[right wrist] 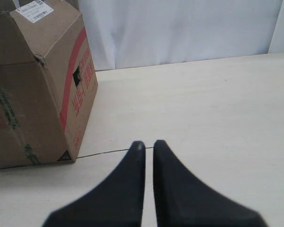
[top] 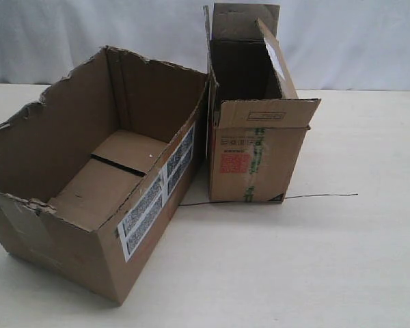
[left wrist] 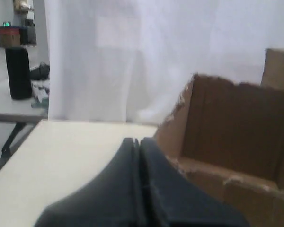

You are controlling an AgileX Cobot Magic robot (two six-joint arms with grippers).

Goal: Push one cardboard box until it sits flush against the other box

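The cardboard box (top: pixel 150 205), wide and torn-edged with white barcode labels, stands open on the left of the table. The other box (top: pixel 256 160), narrower with upright flaps and a red label, stands to its right. Their far corners meet or nearly meet, and a wedge of table shows between them at the front. Neither gripper shows in the exterior view. My left gripper (left wrist: pixel 137 140) is shut and empty, just beside the cardboard box's (left wrist: pixel 236 118) ragged corner. My right gripper (right wrist: pixel 148 143) is shut with a slim slit, empty, over bare table and apart from the other box (right wrist: pixel 33 94).
A thin dark line (top: pixel 321 196) runs across the pale table (top: pixel 355 260) by the narrower box's base. A white curtain (top: pixel 355 41) hangs behind. In the left wrist view a black cylinder (left wrist: pixel 18 71) stands on a separate table beyond the curtain.
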